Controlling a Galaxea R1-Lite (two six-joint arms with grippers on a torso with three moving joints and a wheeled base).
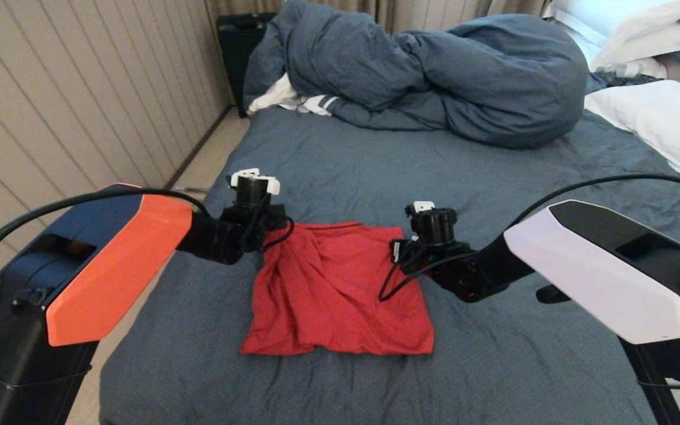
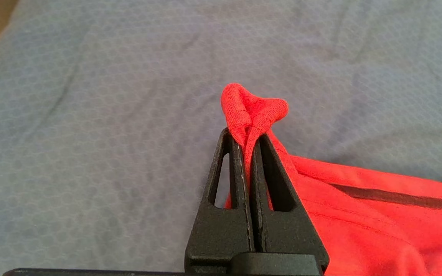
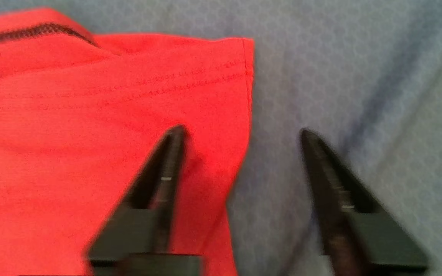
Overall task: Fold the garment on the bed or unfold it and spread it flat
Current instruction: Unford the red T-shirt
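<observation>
The red cotton T-shirt (image 1: 340,289) is spread mid-bed on the wrinkled blue-grey sheet (image 1: 493,366). Its far left corner is pinched by the clamped left gripper (image 2: 249,143). The far right corner is straddled by the right gripper (image 3: 240,134), fingers apart, unclosed.

Garment (image 1: 340,289) print hidden; right claw (image 3: 240,134) blurred; pillows (image 1: 664,118) cropped.
</observation>
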